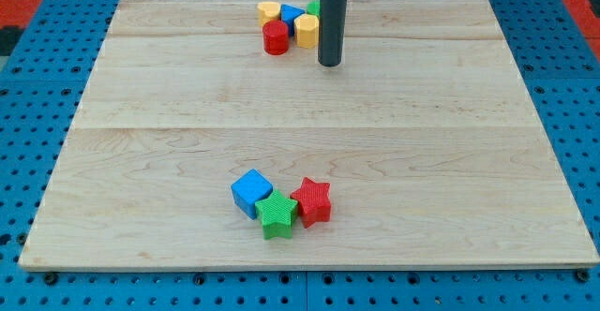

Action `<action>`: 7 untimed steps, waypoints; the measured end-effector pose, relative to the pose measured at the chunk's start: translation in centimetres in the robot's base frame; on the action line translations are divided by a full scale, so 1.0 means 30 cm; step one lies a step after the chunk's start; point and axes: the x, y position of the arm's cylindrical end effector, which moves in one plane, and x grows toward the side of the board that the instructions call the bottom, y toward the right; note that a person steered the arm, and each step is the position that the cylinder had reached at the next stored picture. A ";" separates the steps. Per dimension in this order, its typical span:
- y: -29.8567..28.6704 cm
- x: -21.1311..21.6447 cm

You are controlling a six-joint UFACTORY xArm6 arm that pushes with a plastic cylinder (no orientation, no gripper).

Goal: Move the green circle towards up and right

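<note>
The green circle [313, 8] is only partly seen at the view's top, mostly hidden behind my rod, in a cluster with a yellow block [307, 30], a blue block [291, 16], a red cylinder [276, 38] and a yellow heart-like block [269, 12]. My tip [329, 63] rests on the board just below and right of that cluster, close to the yellow block and below the green circle.
Near the view's bottom a blue cube [251, 192], a green star [277, 214] and a red star [312, 200] sit touching. The wooden board [469, 142] lies on a blue perforated table; the cluster is near the board's top edge.
</note>
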 end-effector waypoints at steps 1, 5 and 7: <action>0.000 0.000; 0.393 -0.226; 0.371 -0.442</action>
